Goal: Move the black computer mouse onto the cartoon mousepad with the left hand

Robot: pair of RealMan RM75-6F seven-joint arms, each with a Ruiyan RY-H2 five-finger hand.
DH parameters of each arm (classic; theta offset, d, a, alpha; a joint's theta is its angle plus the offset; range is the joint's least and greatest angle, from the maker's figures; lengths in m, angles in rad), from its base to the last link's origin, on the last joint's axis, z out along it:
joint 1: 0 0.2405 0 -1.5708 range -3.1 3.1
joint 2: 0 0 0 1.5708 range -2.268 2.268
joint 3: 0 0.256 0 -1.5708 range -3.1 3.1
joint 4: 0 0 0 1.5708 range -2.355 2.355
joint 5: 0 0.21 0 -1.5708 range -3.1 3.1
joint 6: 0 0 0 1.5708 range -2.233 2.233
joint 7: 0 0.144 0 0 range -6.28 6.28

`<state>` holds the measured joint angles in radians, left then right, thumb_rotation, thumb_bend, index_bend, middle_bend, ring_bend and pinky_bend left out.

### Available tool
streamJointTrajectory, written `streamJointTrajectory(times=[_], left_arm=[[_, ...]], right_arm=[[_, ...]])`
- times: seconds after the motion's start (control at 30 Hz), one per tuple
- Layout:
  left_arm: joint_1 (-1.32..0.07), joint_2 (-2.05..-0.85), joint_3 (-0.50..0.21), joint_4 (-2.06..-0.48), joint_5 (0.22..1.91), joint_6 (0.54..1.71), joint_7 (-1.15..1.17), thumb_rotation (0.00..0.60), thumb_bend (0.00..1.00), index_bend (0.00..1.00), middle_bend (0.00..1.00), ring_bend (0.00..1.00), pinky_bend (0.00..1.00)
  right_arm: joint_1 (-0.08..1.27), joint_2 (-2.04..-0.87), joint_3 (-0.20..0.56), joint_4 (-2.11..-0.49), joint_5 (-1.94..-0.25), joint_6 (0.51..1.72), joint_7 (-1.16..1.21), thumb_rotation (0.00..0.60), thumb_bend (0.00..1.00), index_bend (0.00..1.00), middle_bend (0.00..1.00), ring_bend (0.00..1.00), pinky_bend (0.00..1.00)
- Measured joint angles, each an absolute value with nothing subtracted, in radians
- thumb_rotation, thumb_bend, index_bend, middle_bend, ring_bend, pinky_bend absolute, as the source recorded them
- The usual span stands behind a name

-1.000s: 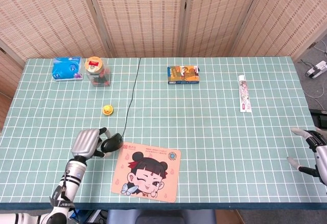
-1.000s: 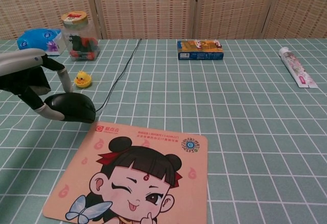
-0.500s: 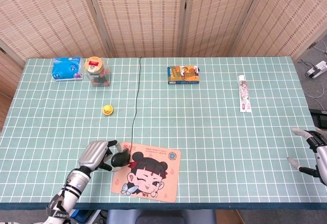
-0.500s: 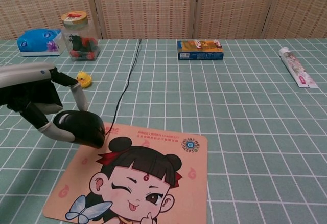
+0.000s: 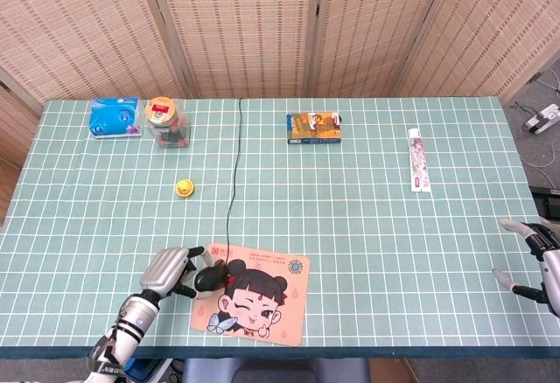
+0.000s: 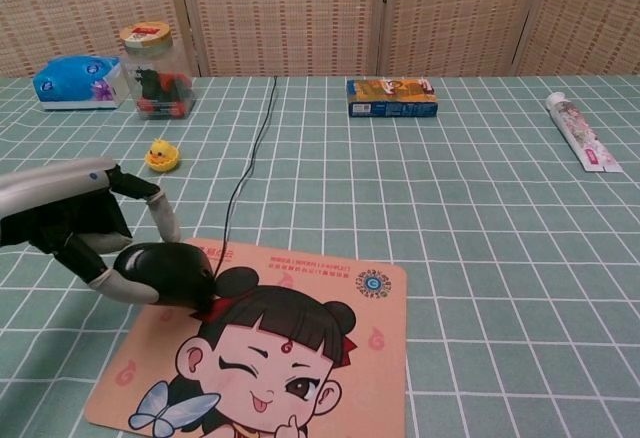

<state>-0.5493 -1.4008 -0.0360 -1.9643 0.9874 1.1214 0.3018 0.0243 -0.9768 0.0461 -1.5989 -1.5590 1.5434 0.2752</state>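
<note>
Both hands are seen: the black mouse (image 6: 165,272) is gripped by the left hand (image 6: 70,228) at the cartoon mousepad's (image 6: 300,358) left corner; the right hand's (image 5: 535,259) fingers are spread, holding nothing.

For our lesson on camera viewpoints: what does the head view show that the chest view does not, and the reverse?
Only the head view shows the right hand, open at the table's right edge, and the table's near edge. The chest view shows more closely the left hand's fingers wrapped around the mouse's sides. Both show the left hand holding the black mouse on the mousepad's left corner, its cable, duck, jar, and toothpaste.
</note>
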Motion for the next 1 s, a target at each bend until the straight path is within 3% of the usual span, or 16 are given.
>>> streamJointTrajectory(times=[0.27,0.57,0.63,0.8,1.0], left_arm=[[-0.538,-1.396,0.0,-1.944,1.004,1.103,0.318,0.6,0.01,0.57,1.0,1.0,1.0],[-0.518,-1.366,0.031,-1.954,1.061,1.102,0.322,0.6,0.03,0.43,1.0,1.0,1.0],[-0.511,-1.349,0.036,-1.961,1.083,1.105,0.311,0.6,0.09,0.4,1.0,1.0,1.0],[-0.506,-1.295,0.054,-1.984,1.117,1.095,0.31,0.6,0.35,0.34,1.0,1.0,1.0],[-0.51,-1.248,0.088,-2.026,1.128,1.082,0.395,0.6,0.47,0.28,1.0,1.0,1.0]], right_arm=[[0.026,-0.978,0.046,-1.601,-1.559,1.54,0.27,0.6,0.14,0.23,0.3,0.23,0.44],[0.027,-0.978,0.045,-1.601,-1.561,1.539,0.269,0.6,0.14,0.24,0.3,0.23,0.44],[0.027,-0.978,0.045,-1.602,-1.562,1.539,0.268,0.6,0.14,0.24,0.3,0.23,0.44],[0.027,-0.978,0.044,-1.603,-1.562,1.54,0.266,0.6,0.14,0.23,0.3,0.23,0.44],[0.025,-0.978,0.044,-1.604,-1.564,1.544,0.265,0.6,0.14,0.24,0.3,0.23,0.44]])
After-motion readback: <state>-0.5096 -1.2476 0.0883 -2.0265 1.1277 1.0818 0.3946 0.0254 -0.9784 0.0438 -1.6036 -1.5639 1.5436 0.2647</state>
